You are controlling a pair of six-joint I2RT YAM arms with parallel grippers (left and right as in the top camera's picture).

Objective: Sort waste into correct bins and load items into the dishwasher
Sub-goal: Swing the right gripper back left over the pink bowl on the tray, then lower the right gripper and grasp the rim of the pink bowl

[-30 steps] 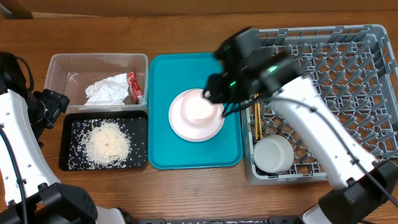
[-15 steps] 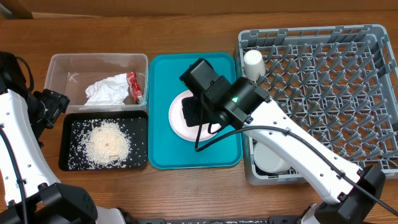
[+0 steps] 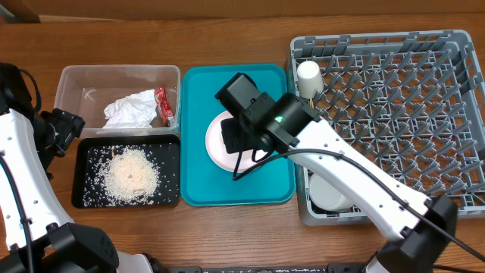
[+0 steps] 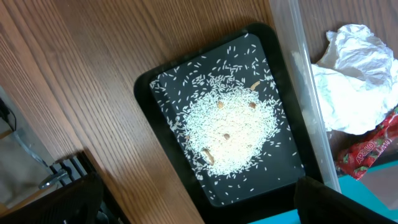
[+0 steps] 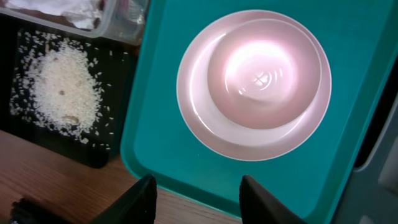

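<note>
Right gripper (image 5: 199, 202) apart, empty, over teal tray (image 5: 155, 149). Plate (image 5: 199, 118) with bowl (image 5: 264, 71) at 12 of fingers. Left gripper (image 4: 208, 199) wide apart, empty, above black tray (image 4: 280, 162), long axis 9–3 overhead. Wrapper (image 4: 373, 146) print unreadable, in tub (image 4: 298, 81).

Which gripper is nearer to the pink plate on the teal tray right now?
Right. The right gripper hovers over the pink plate, jaws apart. The left gripper sits far off to the left, beside the clear tub and black tray.
</note>
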